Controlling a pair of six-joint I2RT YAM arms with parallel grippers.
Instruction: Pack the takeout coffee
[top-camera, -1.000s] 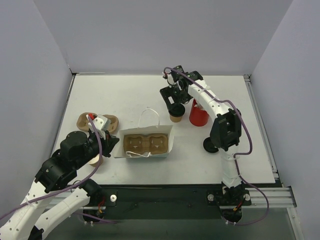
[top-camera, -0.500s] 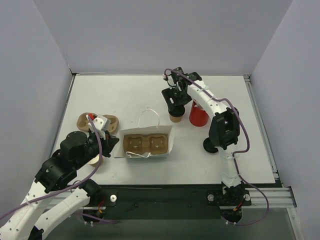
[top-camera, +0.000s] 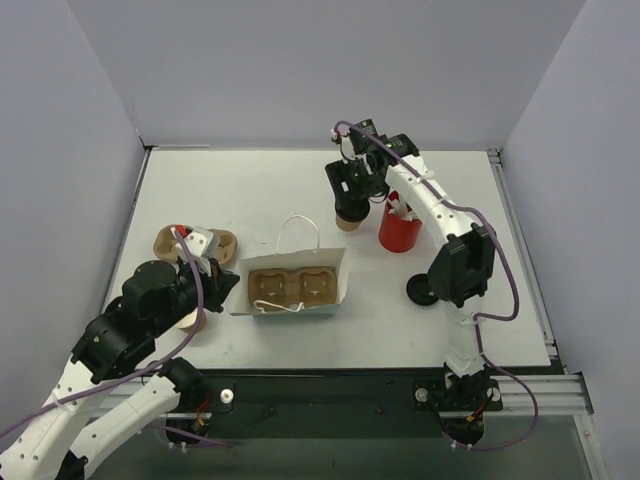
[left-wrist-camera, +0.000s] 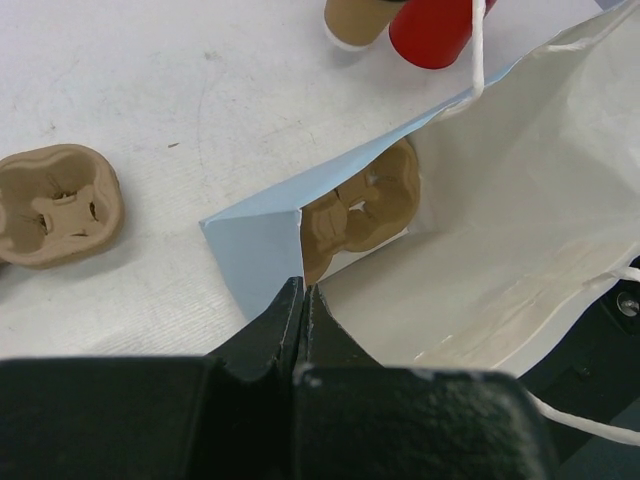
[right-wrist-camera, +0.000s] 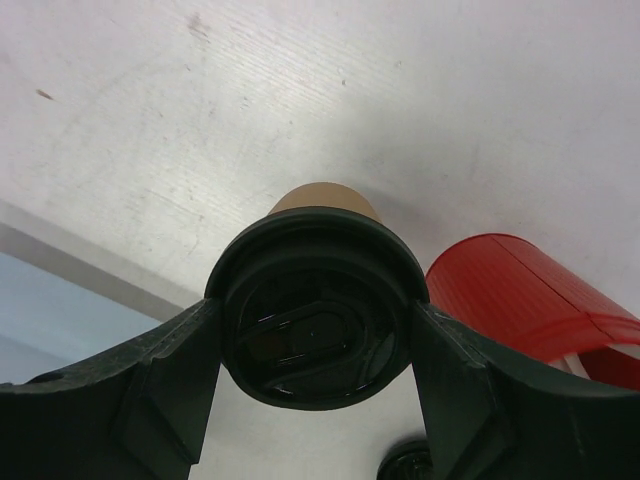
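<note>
- Closed the right gripper (right-wrist-camera: 316, 345) over the last second from a wider spread onto both sides of the lid of the coffee cup (top-camera: 347, 219), and carried it slightly toward the far wall.
- Judged from that: grasp made and lift probably begun, though cannot tell whether the base has cleared the surface. Left to do: carry it over and lower it into a well.
- Kept the left gripper (left-wrist-camera: 303, 298) pinched flat on one corner edge of the bag (left-wrist-camera: 250, 245), holding the mouth open. No shift there.
- Laid out on a white table (top-camera: 240, 190), matte and faintly scuffed.
- Made of thin creased paper, that bag: pale blue outside, white inside, with string handles. Likely to flex if bumped.
- Sitting inside it, a cup carrier (top-camera: 290, 284) of rough tan moulded pulp with two unfilled wells. Lying left of the bag, a spare carrier (left-wrist-camera: 55, 205).
- Just right of the coffee, a smooth tapered red cup (top-camera: 398, 235).
- Tan kraft paper under a glossy round black lid: the coffee cup, beyond the bag and apart from it.
</note>
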